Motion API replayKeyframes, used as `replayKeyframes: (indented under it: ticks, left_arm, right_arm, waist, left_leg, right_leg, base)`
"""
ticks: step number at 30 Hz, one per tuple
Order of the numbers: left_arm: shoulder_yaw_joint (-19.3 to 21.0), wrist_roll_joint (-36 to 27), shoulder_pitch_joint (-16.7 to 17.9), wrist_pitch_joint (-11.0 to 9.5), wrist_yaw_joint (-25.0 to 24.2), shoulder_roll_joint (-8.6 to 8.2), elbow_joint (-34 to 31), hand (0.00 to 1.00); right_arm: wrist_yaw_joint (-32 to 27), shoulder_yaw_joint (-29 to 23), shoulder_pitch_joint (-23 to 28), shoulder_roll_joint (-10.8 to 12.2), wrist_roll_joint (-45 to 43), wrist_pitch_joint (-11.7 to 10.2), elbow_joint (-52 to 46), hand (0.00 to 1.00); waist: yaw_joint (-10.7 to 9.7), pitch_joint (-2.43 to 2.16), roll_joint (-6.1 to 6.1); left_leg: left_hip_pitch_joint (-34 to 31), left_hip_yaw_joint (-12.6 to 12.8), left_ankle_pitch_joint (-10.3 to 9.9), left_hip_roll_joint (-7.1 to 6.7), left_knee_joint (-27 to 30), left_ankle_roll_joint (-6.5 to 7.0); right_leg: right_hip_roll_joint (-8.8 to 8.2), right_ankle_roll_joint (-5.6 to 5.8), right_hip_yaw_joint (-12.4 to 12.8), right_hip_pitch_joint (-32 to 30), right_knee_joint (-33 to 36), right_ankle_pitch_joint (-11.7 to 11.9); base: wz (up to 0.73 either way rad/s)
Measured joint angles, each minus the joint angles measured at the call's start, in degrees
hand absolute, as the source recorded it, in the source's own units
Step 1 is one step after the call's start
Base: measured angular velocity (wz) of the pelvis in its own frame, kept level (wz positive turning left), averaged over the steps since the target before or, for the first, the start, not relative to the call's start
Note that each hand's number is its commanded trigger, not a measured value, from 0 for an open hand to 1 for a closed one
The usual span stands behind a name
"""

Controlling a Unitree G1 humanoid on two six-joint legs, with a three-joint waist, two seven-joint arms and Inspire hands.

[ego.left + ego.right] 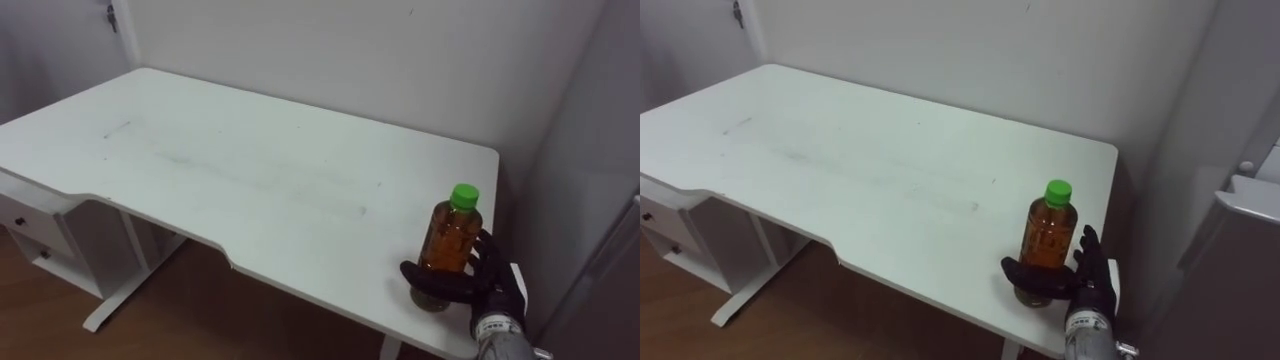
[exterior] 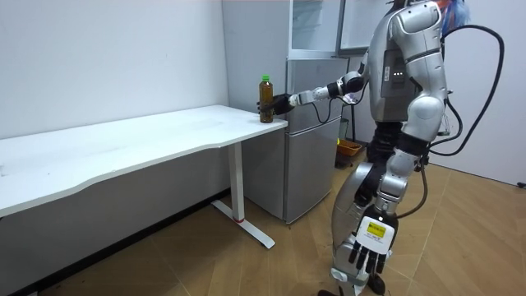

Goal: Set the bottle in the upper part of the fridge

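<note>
Open around green-capped bottle point(image 1: 451, 240): right hand point(image 1: 494, 286).

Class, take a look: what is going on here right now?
The robot stands by a white desk, its right hand open around a green-capped bottle of amber drink that stands upright on the desk's corner. Its left hand hangs open beside its leg. The grey fridge stands beside the desk.

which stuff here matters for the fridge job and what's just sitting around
Job: bottle, right hand open around it, fridge.
Just there: white table, drawer unit under it, left hand hanging idle.
</note>
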Motion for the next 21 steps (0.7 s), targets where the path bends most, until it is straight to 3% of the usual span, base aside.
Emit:
replayKeyframes:
  ticks: [21]
  left_arm:
    - [-0.3,0.0,0.0,-0.4,-0.2,0.01,-0.1,0.00]
  right_arm:
    - [1.4,0.2,-0.1,0.2,1.6,0.3,1.6,1.00]
  waist:
    - [1.4,0.02,-0.13]
  left_leg:
    - [-0.2,-0.1,0.0,0.06,0.1,0.02]
  right_leg:
    - [-0.10,0.01,-0.2,-0.1,0.1,0.0]
  base:
    - [0.00]
